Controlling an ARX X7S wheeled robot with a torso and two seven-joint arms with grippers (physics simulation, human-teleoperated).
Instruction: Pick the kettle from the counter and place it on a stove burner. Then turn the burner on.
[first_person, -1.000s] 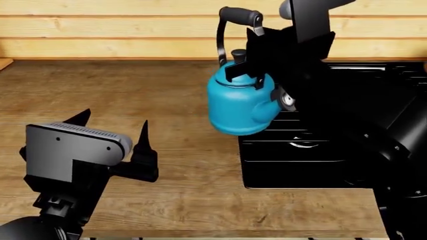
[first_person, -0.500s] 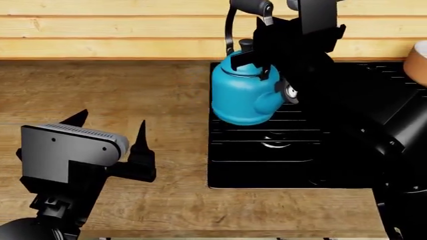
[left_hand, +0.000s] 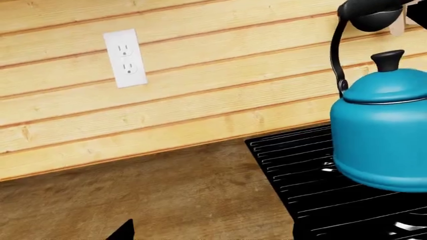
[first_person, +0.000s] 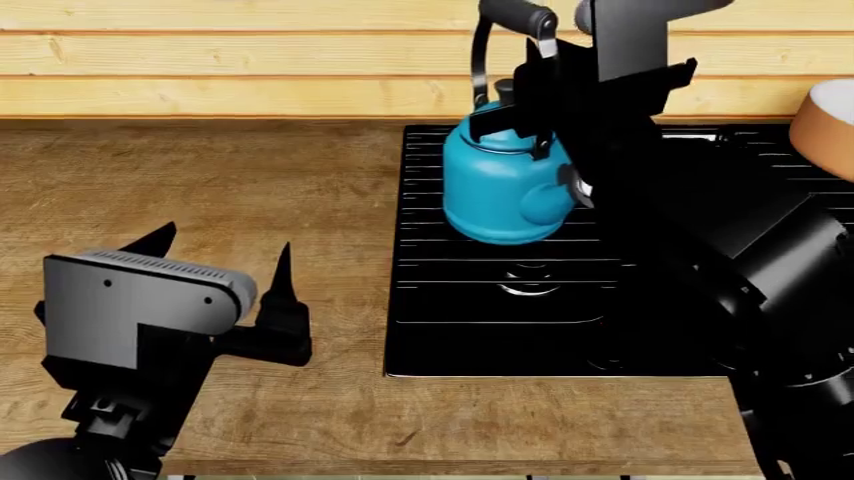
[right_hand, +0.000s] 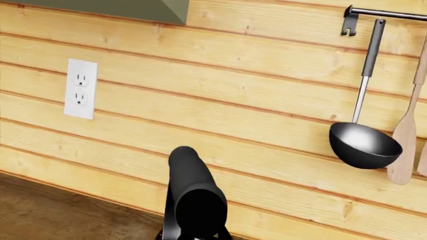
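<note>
The teal-blue kettle (first_person: 505, 190) hangs from my right gripper (first_person: 537, 62), which is shut on its black arched handle (first_person: 518, 15). The kettle is over the back left part of the black cooktop (first_person: 454, 340), behind a burner cap (first_person: 530, 281). In the left wrist view the kettle (left_hand: 380, 135) sits a little above the grate bars (left_hand: 307, 170). The right wrist view shows only the handle grip (right_hand: 193, 195) against the wall. My left gripper (first_person: 220, 262) is open and empty over the wood counter (first_person: 200, 180), well left of the cooktop; two fingertips show in its wrist view.
A tan saucepan (first_person: 830, 115) shows at the right edge over the cooktop. The plank wall (first_person: 240, 60) runs behind, with an outlet (left_hand: 125, 58). A ladle (right_hand: 363, 145) and a wooden spatula (right_hand: 403, 150) hang from a rail.
The right gripper has carried the kettle rightward, from the counter's edge to over the cooktop. The cooktop has shifted left in the head view. The left gripper has not moved.
</note>
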